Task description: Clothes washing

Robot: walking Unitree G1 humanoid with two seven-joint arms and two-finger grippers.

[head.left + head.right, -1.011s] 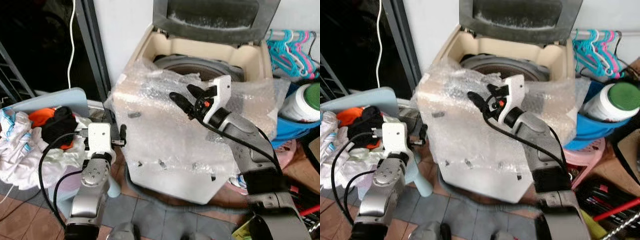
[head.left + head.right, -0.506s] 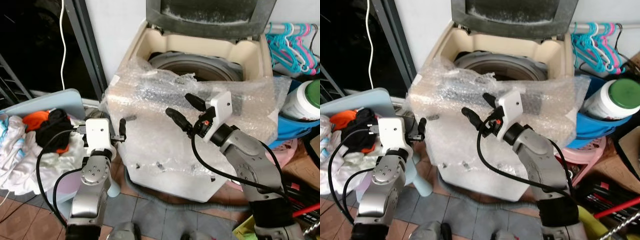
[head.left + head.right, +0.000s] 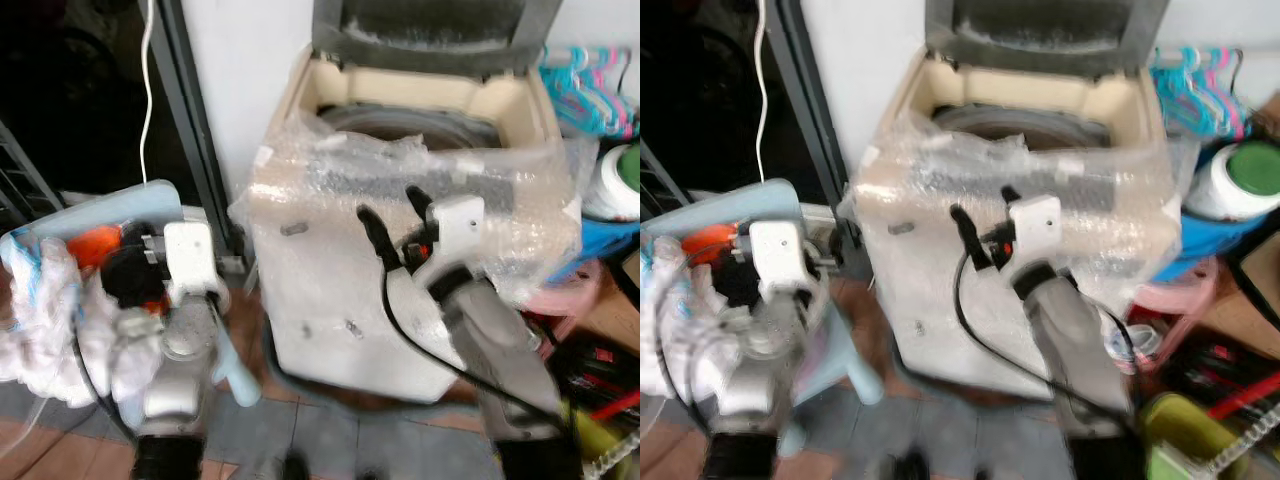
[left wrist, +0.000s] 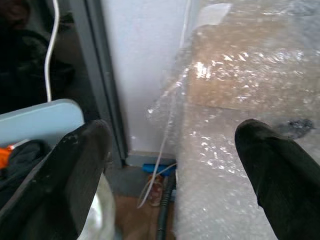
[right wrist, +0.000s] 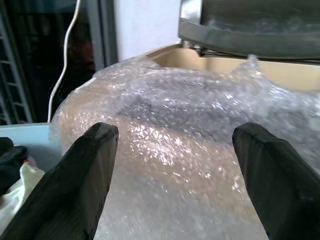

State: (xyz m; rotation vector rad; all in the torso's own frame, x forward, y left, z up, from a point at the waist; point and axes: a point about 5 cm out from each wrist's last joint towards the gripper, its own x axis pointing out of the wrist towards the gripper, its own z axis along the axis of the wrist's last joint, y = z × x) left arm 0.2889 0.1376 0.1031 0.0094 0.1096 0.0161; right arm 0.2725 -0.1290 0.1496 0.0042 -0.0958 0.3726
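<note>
Beside the left tool (image 3: 150, 262) sits a pile of clothes (image 3: 60, 300) in a light blue basket (image 3: 95, 205). That tool is spread wide and holds nothing. The right tool (image 3: 392, 215) is also wide open and empty, up in front of the washing machine (image 3: 400, 270). Its lid (image 3: 430, 35) is up, and bubble wrap (image 3: 330, 190) covers its front. To do this step well, I think the left tool should turn to the clothes, go down slowly, and pinch one piece only.
</note>
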